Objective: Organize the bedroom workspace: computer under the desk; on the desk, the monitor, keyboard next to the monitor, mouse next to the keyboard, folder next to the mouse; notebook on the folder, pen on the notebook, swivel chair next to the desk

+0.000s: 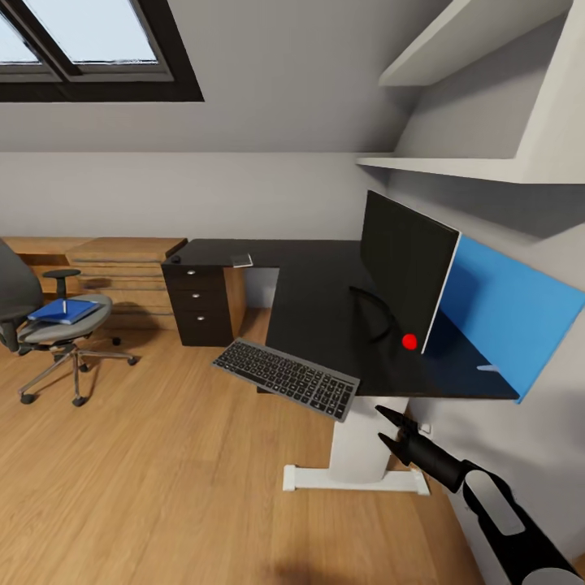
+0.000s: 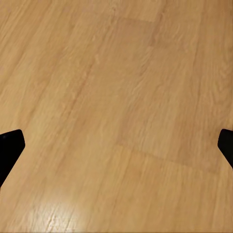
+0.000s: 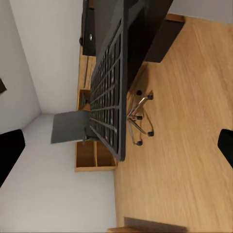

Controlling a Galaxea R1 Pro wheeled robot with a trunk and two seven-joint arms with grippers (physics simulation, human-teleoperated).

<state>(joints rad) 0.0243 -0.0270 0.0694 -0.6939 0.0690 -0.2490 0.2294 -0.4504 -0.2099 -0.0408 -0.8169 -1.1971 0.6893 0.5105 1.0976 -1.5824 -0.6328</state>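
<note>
Keyboard (image 1: 286,379): a slim slab of black keys in a thin grey frame, tilted, overhanging the near edge of the glossy black L-shaped surface (image 1: 317,301), one end out over the light wood floor (image 1: 162,487). Whether it rests on that edge or hangs free cannot be told. The right tool (image 1: 392,431), two dark pointed fingers on a black and white arm, sits just beside the keyboard's near end with its fingers spread, gripping nothing.

On the surface stands the monitor (image 1: 406,264), a wide flat black screen on a thin curved foot, a red light at its lower corner. Behind it is a bright blue wall panel (image 1: 512,313). At the far end lie a small rounded mouse (image 1: 175,259) and a small grey notebook (image 1: 241,261), above a three-drawer black unit (image 1: 195,305).

Well apart, over open floor, the grey swivel chair (image 1: 49,325) carries the flat blue folder (image 1: 63,311).

The right wrist view looks along the keyboard (image 3: 108,92) lengthwise, towards the chair's spoked base (image 3: 138,119).

The left wrist view shows smooth wood planks (image 2: 116,107) between the left tool's (image 2: 116,150) dark fingertips (image 2: 9,145), held wide apart and empty.
</note>
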